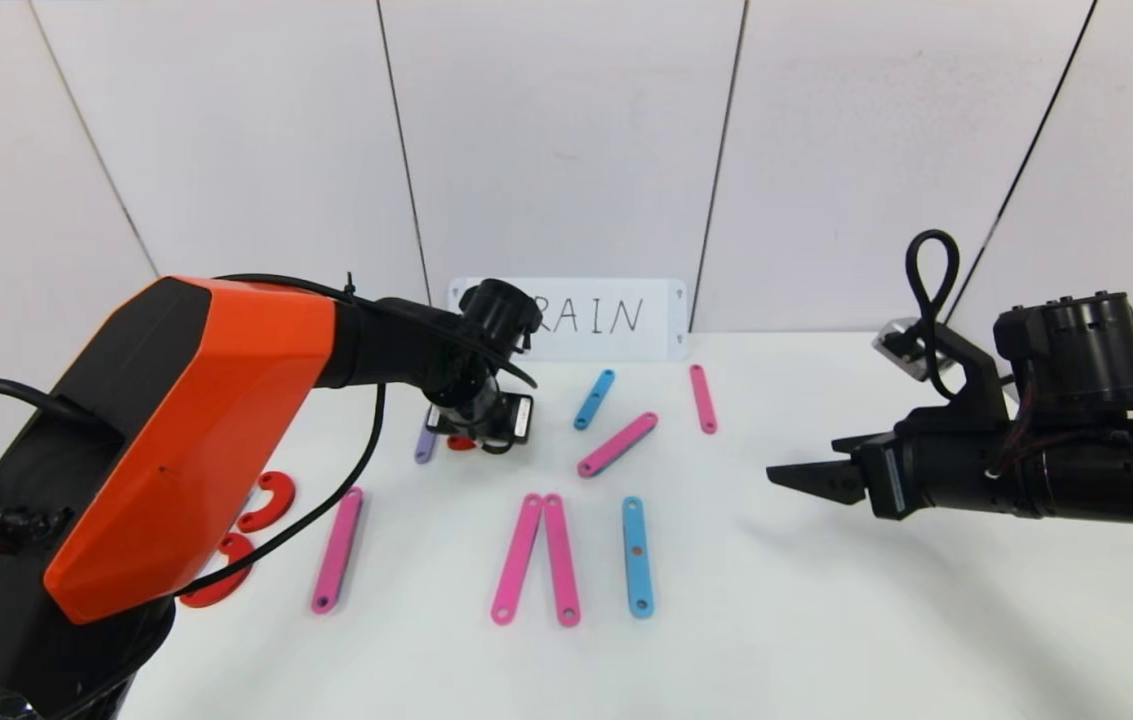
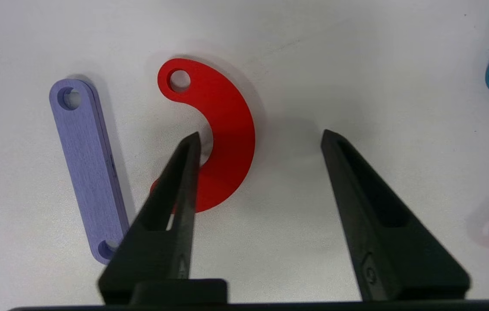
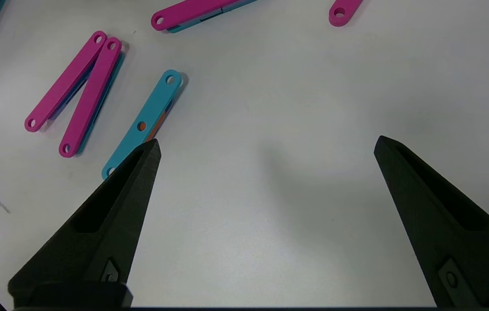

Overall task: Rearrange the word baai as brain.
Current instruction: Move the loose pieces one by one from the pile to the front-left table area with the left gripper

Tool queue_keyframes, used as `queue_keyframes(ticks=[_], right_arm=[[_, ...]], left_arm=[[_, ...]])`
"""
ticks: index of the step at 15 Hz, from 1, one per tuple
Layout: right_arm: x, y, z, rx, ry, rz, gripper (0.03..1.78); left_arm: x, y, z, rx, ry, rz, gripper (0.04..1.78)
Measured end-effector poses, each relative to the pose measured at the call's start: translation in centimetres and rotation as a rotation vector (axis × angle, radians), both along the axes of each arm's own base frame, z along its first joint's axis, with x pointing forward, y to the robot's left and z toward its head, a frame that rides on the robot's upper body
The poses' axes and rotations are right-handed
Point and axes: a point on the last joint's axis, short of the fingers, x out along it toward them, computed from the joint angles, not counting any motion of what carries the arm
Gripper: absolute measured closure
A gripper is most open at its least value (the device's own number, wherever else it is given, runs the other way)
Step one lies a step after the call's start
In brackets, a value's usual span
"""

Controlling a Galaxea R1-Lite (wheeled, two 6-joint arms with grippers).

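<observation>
The left hand (image 2: pixel 258 137) is down at the far left part of the bench (image 1: pixel 826 620), straddling a red crescent (image 2: pixel 222 134) that lies flat beside a purple bar (image 2: pixel 86 166); the fingers stand apart with nothing gripped, one tip resting in the crescent's inner curve, the other off to its outer side with bare bench between. The rest of the word is scattered: two pink bars (image 1: pixel 536 560) meet in a narrow wedge at the near middle, a blue bar (image 1: pixel 636 555) lies just beside them, another pink bar (image 1: pixel 337 550) sits nearer the left arm, and a short blue bar (image 1: pixel 593 399), a slanted pink bar (image 1: pixel 617 444) and a small pink bar (image 1: pixel 703 398) lie farther back, in front of the white card (image 1: pixel 616 318). Two more red crescents (image 1: pixel 266 500) rest near the left arm's base. The right hand (image 1: pixel 806 480) hovers wide and empty over the right side. The risk I see is the thin, flat crescent: if the fingers close without biting under its edge, it may slide or spin away, likely knocking the purple bar. A grip on the curve off-centre could let the piece swing when lifted and land turned wrong.
</observation>
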Motion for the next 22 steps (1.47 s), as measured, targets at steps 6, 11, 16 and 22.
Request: queue_keyframes(ticks=[6, 11, 16, 22], right_arm=[[0.0, 0.0, 0.0, 0.000, 0.000, 0.000, 0.08], [0.0, 0.0, -0.1, -0.002, 0.001, 0.000, 0.08], [0.0, 0.0, -0.1, -0.003, 0.001, -0.001, 0.08], [0.1, 0.0, -0.2, -0.005, 0.005, -0.002, 0.08]], left_arm=[[0.0, 0.3, -0.3, 0.006, 0.011, 0.008, 1.52], [-0.1, 0.4, -0.1, 0.008, 0.016, 0.008, 1.52], [-0.9, 0.5, 2.2, -0.011, -0.018, 0.001, 1.52], [-2.2, 1.1, 4.6, -0.028, -0.050, 0.000, 1.52]])
